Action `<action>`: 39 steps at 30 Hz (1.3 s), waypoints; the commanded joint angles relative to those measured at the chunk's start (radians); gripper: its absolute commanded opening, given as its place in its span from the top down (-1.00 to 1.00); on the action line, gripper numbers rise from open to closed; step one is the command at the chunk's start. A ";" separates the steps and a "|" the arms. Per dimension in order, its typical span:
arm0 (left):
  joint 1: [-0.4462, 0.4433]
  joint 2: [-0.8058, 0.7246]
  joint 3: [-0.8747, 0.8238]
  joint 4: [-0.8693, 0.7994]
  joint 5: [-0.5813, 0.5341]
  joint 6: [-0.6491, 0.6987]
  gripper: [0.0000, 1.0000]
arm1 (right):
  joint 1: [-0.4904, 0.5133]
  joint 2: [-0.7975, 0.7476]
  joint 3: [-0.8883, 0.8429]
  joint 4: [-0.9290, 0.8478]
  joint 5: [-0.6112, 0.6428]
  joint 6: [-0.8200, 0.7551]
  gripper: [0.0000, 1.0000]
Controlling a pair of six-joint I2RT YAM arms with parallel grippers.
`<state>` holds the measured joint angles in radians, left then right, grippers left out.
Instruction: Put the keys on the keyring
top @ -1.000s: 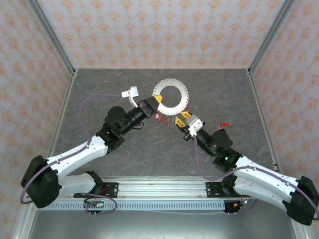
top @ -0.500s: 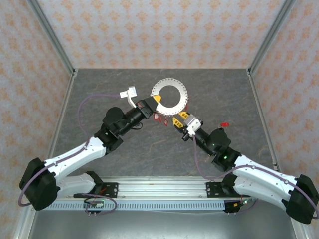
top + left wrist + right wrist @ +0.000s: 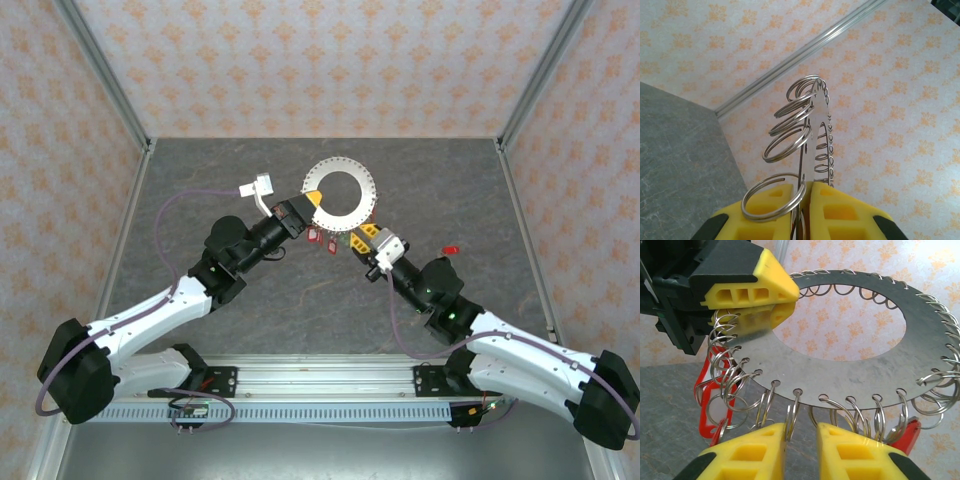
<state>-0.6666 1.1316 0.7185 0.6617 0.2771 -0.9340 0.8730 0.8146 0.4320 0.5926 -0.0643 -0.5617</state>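
Observation:
The keyring (image 3: 341,170), a flat grey metal ring whose rim is strung with small wire loops, is held up off the table. My left gripper (image 3: 314,198) is shut on its left edge, and the ring stands edge-on (image 3: 816,115) between those yellow fingers (image 3: 807,185). Red keys (image 3: 318,236) hang from loops at its lower left (image 3: 707,410), and another red one hangs at the lower right (image 3: 907,432). My right gripper (image 3: 360,236) sits just below the ring's lower rim (image 3: 840,375). Its jaws (image 3: 801,427) stand a little apart, with one wire loop (image 3: 792,415) against the left finger's inner face.
One loose red key (image 3: 450,249) lies on the grey table (image 3: 230,170) to the right of my right arm. A white connector (image 3: 265,187) on a lilac cable sticks out beside my left wrist. Patterned walls enclose the table on three sides.
My right gripper has edged closer under the ring's lower rim and its jaws have narrowed a little. The left gripper and ring have shifted slightly left.

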 commanded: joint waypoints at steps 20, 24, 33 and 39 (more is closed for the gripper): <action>0.007 -0.015 0.012 0.038 -0.016 -0.008 1.00 | 0.006 0.037 0.037 0.081 0.003 0.018 0.84; 0.007 -0.014 0.010 0.037 -0.019 -0.010 1.00 | 0.006 0.029 0.030 0.090 0.007 0.023 0.87; 0.007 -0.013 0.010 0.033 -0.019 -0.009 1.00 | 0.006 0.029 0.034 0.074 -0.010 0.043 0.85; 0.007 -0.014 0.012 0.033 -0.017 -0.009 1.00 | 0.006 0.028 0.028 0.095 -0.001 0.050 0.81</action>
<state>-0.6666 1.1320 0.7185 0.6617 0.2733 -0.9413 0.8730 0.8555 0.4381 0.6296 -0.0628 -0.5343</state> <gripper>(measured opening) 0.110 0.092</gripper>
